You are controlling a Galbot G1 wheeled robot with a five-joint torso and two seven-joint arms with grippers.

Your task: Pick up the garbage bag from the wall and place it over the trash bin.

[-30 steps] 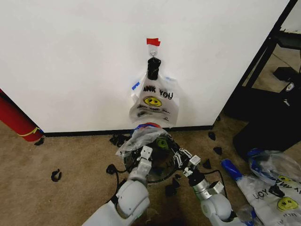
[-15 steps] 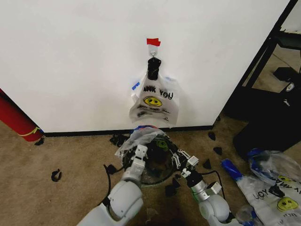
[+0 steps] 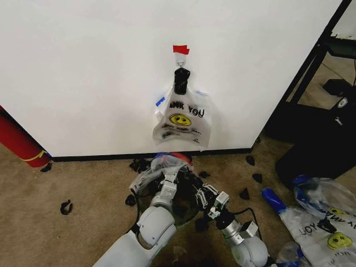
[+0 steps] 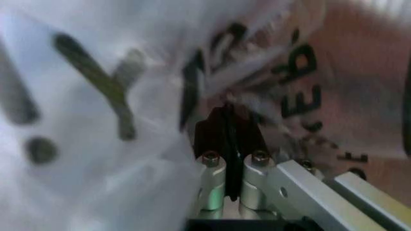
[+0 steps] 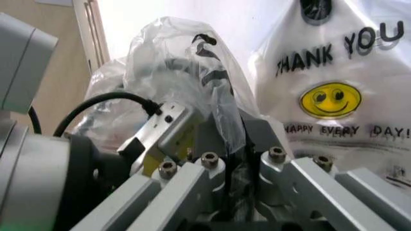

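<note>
Now both claws, left gripper (image 3: 168,179) and right gripper (image 3: 203,196), pinch the garbage bag (image 3: 161,166) at lower center over the trash bin (image 3: 186,208); thin film could slip or tear.

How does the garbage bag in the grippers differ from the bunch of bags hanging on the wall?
The garbage bag is crumpled low over the trash bin; the bunch of bags hangs flat from a hook. The left gripper and right gripper pinch one; a black clip holds the other. Both are whitish printed plastic.

Both pincers, left (image 3: 168,179) and right (image 3: 199,196), grip the garbage bag (image 3: 158,169) over the trash bin (image 3: 179,206).
</note>
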